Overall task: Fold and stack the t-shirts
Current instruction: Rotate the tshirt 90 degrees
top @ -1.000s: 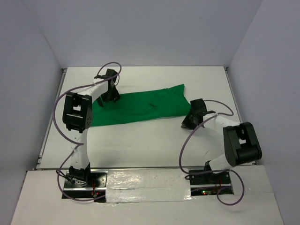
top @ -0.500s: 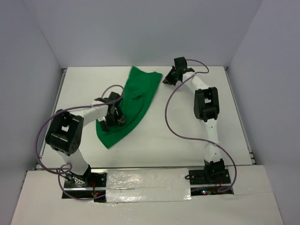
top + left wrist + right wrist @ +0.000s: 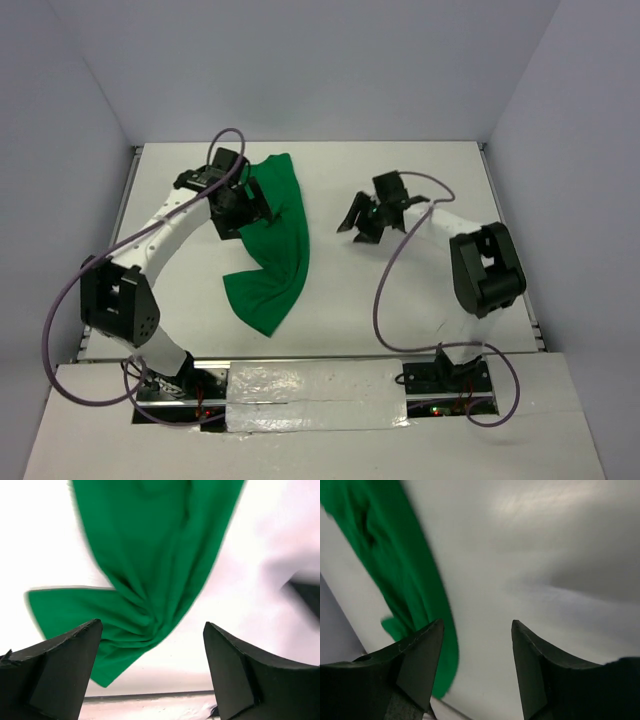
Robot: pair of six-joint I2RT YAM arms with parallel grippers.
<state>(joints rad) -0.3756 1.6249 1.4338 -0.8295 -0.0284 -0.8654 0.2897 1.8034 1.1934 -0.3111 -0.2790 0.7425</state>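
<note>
The left gripper (image 3: 243,207) is held wide open and empty, well above the far half of the shirt (image 3: 280,250). The shirt is laid crumpled on the table (image 3: 420,300), left of its middle, with the long axis run from far to near. The right gripper (image 3: 358,222) is seen open, with nothing gripped, apart to the right of the shirt's far half. The left arm is judged nearer for the coming grasp.

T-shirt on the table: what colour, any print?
The t-shirt is plain bright green, no print visible; top view shows it best.
</note>
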